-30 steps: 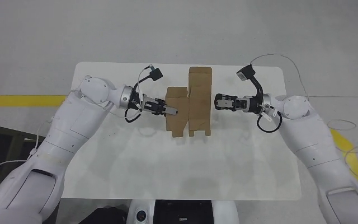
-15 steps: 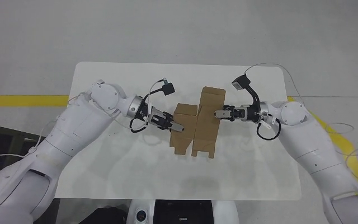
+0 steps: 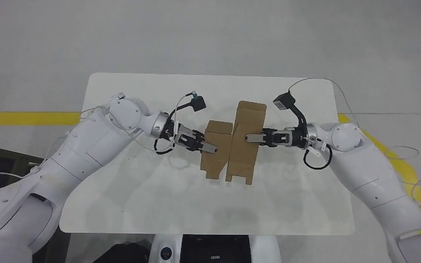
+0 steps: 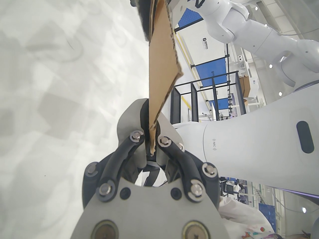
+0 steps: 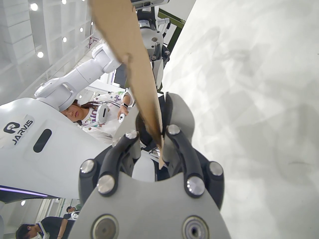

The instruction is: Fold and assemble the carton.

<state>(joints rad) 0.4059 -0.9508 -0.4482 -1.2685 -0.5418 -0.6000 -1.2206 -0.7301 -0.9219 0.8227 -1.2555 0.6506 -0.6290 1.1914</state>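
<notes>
The carton (image 3: 242,154) is plain brown cardboard with no print, and its cut edges show a paler, ribbed corrugated line. My left end effector (image 4: 149,121) is matte grey with black linkage bars and bright silver screw heads. My right end effector (image 5: 159,123) has the same grey, black and silver. The worktop (image 3: 131,191) is flat white and unpatterned. The floor (image 3: 197,33) is pale grey, crossed by a yellow stripe (image 3: 36,118).
</notes>
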